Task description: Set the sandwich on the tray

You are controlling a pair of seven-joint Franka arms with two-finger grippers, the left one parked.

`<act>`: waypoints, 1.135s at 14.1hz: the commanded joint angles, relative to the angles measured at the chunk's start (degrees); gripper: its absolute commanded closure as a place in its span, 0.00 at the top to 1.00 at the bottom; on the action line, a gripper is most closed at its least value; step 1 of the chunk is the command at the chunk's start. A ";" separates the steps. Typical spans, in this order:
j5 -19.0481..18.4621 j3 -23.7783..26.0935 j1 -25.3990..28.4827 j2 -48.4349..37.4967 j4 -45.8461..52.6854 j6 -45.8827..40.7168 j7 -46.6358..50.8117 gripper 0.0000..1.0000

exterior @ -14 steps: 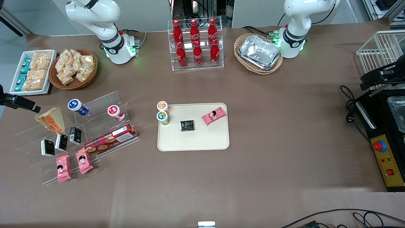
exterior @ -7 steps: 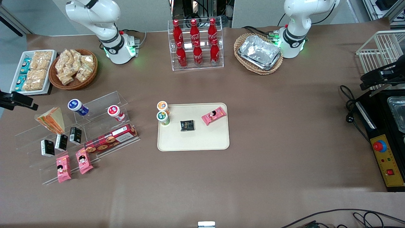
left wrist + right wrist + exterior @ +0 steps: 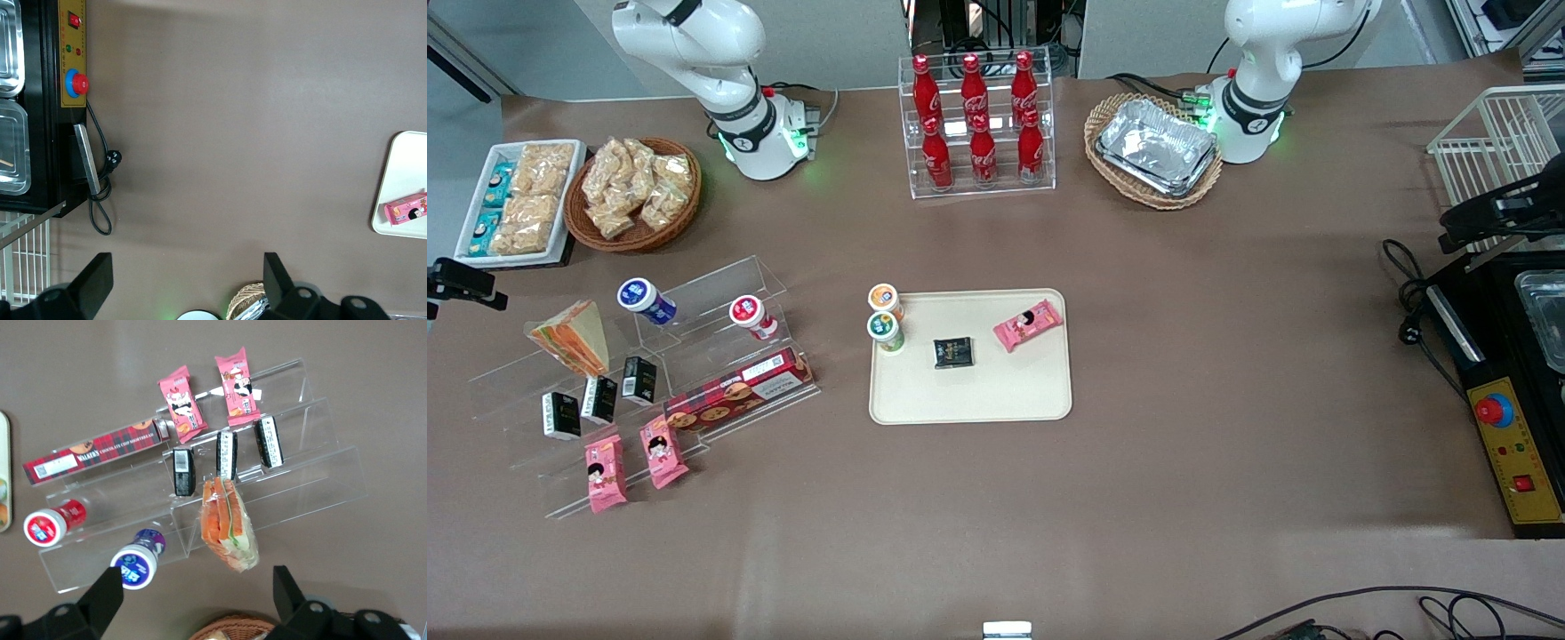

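The sandwich (image 3: 574, 336), a wrapped wedge with orange and green layers, lies on the clear acrylic step stand (image 3: 694, 356) at the working arm's end of the table. It also shows in the right wrist view (image 3: 229, 523). My right gripper (image 3: 198, 595) is open and empty, well above the table and apart from the sandwich. In the front view only part of the gripper (image 3: 463, 284) shows at the picture's edge. The cream-beige tray (image 3: 969, 391) lies mid-table, apart from the sandwich, holding a pink packet, a dark packet and a green-lidded cup.
The stand also holds small dark cartons (image 3: 227, 455), pink snack packets (image 3: 180, 405), a red biscuit box (image 3: 93, 450) and lidded cups (image 3: 137, 565). A wicker basket of snacks (image 3: 633, 191) and a white snack tray (image 3: 516, 200) are farther from the front camera than the stand.
My right gripper has drifted farther toward the working arm's end of the table, so less of it shows in the front view. Nothing on the table has moved.
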 commanded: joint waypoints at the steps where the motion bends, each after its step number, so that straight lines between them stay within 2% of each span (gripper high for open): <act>1: -0.56 -0.12 -0.88 -1.41 -5.03 3.05 -5.94 1.00; 6: -0.56 -0.03 -0.45 -3.70 -16.37 14.30 -9.01 1.00; 14: -0.73 -0.39 -1.94 -4.14 -23.50 23.53 -14.99 1.00; 16: -2.21 -0.47 -2.12 -4.32 -26.21 27.39 -15.61 1.00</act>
